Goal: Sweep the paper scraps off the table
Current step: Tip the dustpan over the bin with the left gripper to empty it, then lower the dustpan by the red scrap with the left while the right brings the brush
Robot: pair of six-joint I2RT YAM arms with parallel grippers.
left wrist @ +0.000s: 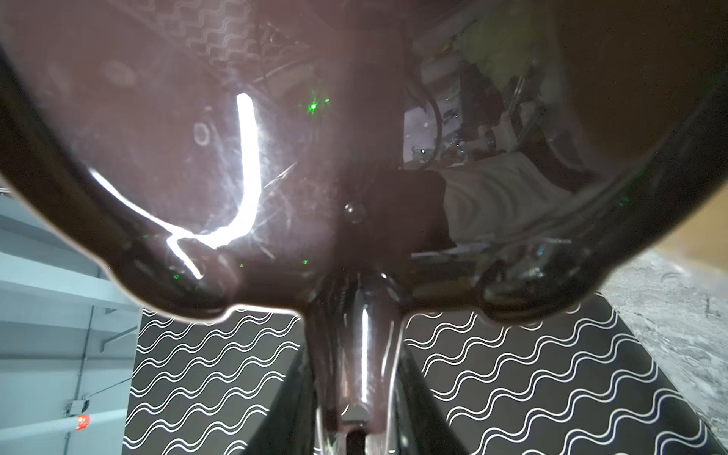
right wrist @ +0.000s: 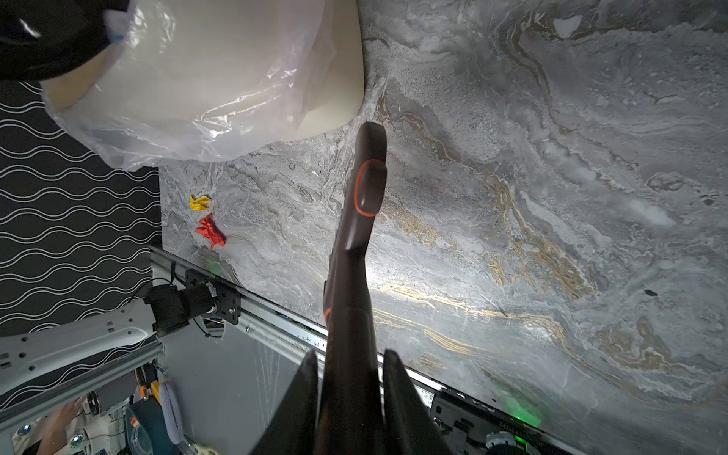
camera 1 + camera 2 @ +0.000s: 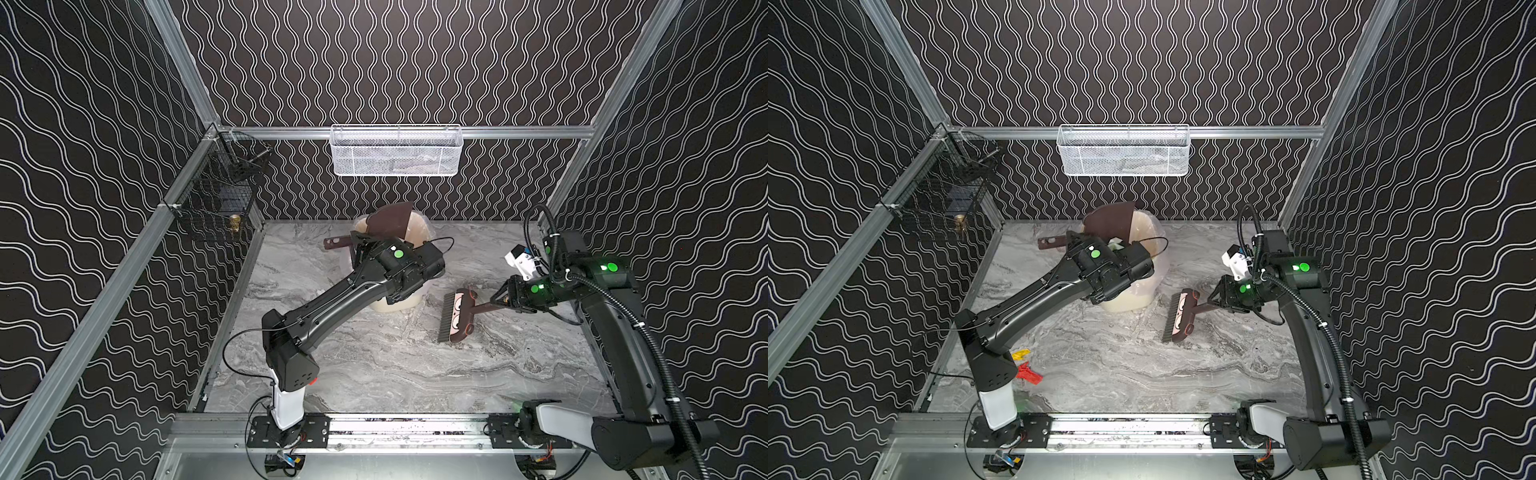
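Observation:
On the marble table (image 3: 374, 365) (image 3: 1142, 374), a yellow paper scrap (image 3: 1020, 354) (image 2: 200, 202) and a red paper scrap (image 3: 1030, 372) (image 2: 210, 232) lie near the front left, beside the left arm's base. My left gripper (image 3: 358, 246) (image 3: 1073, 241) (image 1: 356, 354) is shut on the handle of the brown dustpan (image 3: 390, 218) (image 1: 197, 157), which is tilted up over the bin (image 3: 395, 301) (image 2: 220, 71). My right gripper (image 3: 498, 301) (image 3: 1214, 299) (image 2: 350, 362) is shut on the handle of the brown brush (image 3: 457, 316) (image 2: 364, 205), bristles near the table right of the bin.
The cream bin with its clear plastic liner stands at the back middle. A white mesh basket (image 3: 396, 150) hangs on the back rail and a black wire basket (image 3: 216, 199) on the left rail. Aluminium rails frame the table.

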